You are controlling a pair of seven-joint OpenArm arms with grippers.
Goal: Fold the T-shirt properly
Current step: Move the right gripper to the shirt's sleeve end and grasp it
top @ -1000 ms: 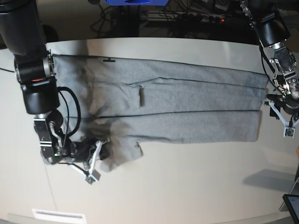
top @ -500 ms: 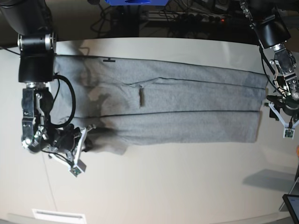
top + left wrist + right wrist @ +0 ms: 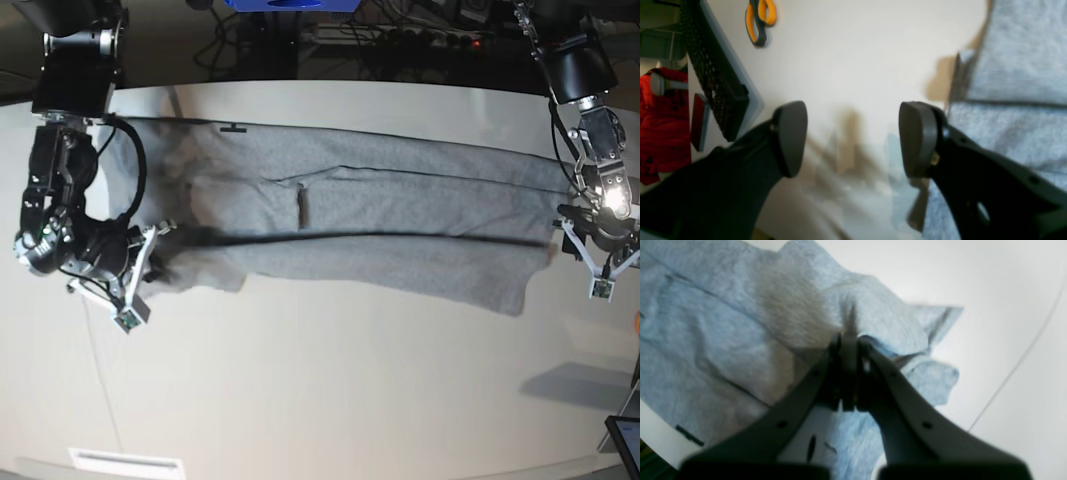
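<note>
My right gripper (image 3: pixel 848 350) pinched tight on T-shirt (image 3: pixel 400 215) edge; left gripper (image 3: pixel 853 136) wide apart, empty. Cloth soft, light, sags; best grip at hems.

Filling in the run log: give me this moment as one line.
phase: folding | right tool: shut on shirt edge | left tool: open, empty, over table beside shirt | shirt: long folded strip

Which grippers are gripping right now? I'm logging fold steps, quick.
Left gripper: open, empty, beside the heather-grey cotton T-shirt.
Right gripper: shut on the T-shirt.
</note>
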